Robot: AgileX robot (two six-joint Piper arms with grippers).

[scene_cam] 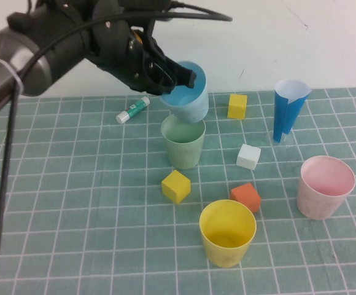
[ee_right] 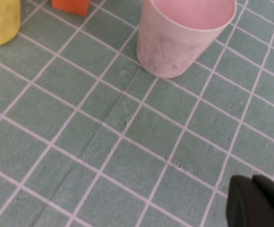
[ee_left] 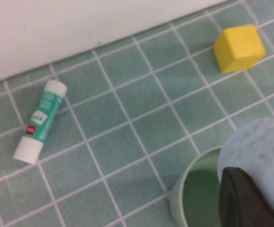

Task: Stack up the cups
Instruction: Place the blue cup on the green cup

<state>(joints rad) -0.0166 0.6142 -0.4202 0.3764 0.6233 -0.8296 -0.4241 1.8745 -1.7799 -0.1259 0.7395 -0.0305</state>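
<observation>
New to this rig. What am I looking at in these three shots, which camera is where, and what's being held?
It is a two-armed table robot stacking paper cups. The high view looks down from a raised camera on the robot's side; the other two come from cameras on each wrist.

The left gripper is shut on the tilted light blue cup, held just above the pale green cup; whether the two touch is unclear. The left wrist view shows the same pair, plus a glue stick and a yellow cube.

The right gripper is shut and empty, parked over the mat near the pale pink cup.

Also on the checked mat: the yellow cup, a tall dark blue cone cup, another yellow cube, a white cube and an orange cube.
</observation>
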